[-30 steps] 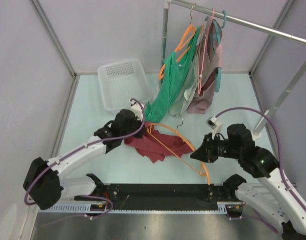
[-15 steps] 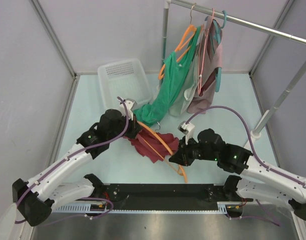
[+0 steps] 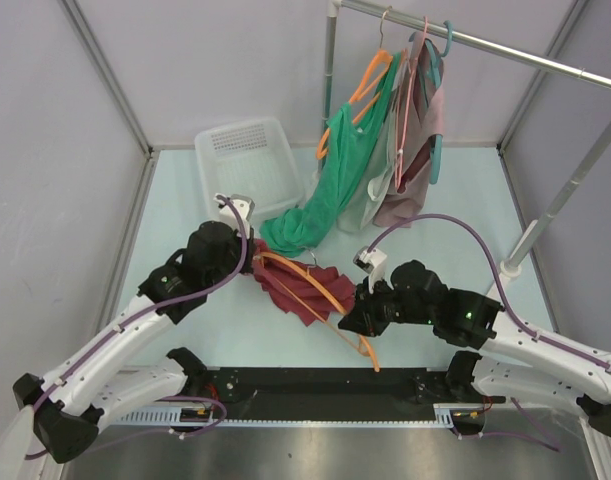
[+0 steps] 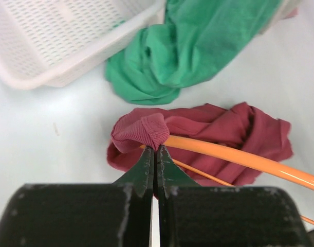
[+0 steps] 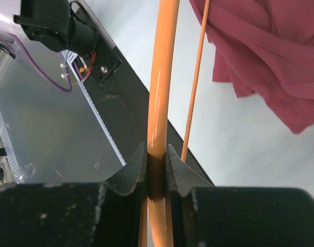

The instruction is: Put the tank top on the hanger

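Observation:
The maroon tank top [image 3: 297,288] lies crumpled on the table between the arms. My left gripper [image 3: 248,258] is shut on a fold at its left edge, which shows in the left wrist view [image 4: 155,150] with the tank top [image 4: 223,131] spread behind. The orange hanger [image 3: 315,277] lies slanted across the tank top. Its thick arm [image 4: 239,158] comes out from under the pinched fold. My right gripper [image 3: 353,318] is shut on the hanger's near arm [image 5: 164,62], jaws [image 5: 157,152] closed round it. The tank top [image 5: 264,51] shows at upper right there.
A white basket [image 3: 247,165] stands at the back left. A long green garment [image 3: 320,195] hangs from the rack [image 3: 485,45] and pools on the table just behind the tank top. A pink garment [image 3: 420,150] and a teal hanger [image 3: 437,150] also hang there. A black rail [image 3: 325,385] lines the near edge.
My right gripper has carried the hanger left, toward the tank top. My left gripper has drawn back to the left with the fold, and the hanger arm now lies along the fabric.

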Controlling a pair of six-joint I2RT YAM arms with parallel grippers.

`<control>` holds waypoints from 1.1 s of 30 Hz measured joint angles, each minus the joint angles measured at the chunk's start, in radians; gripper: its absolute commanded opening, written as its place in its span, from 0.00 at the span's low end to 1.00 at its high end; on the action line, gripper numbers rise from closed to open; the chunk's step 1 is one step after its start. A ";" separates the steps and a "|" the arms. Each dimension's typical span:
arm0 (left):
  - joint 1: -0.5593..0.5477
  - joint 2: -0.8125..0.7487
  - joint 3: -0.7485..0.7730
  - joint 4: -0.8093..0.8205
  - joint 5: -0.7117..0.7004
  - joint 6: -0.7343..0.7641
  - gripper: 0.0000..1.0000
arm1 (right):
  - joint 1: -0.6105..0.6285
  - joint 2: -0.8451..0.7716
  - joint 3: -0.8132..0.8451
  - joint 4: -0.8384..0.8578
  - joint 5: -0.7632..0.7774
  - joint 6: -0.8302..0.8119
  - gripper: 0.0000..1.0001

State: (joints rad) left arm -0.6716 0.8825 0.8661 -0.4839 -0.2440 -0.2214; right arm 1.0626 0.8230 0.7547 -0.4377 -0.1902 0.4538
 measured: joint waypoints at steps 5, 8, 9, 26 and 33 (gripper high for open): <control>0.006 -0.004 0.001 -0.015 -0.038 0.032 0.00 | 0.000 0.001 0.001 -0.028 -0.014 0.006 0.00; 0.007 -0.026 0.001 -0.012 0.001 0.051 0.00 | 0.000 0.002 -0.009 -0.007 -0.024 0.007 0.00; 0.007 -0.033 0.001 -0.011 0.014 0.058 0.00 | 0.000 0.003 -0.013 0.002 -0.025 0.007 0.00; 0.008 -0.056 0.032 -0.031 0.227 0.145 0.09 | -0.116 -0.022 -0.026 0.114 -0.133 0.001 0.00; 0.008 -0.057 0.031 -0.061 0.150 0.154 0.19 | -0.117 -0.115 -0.025 0.114 -0.194 0.026 0.00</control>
State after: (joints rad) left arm -0.6632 0.8253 0.8974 -0.5453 -0.0940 -0.0673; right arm 0.9455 0.7078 0.7296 -0.3241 -0.3843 0.4793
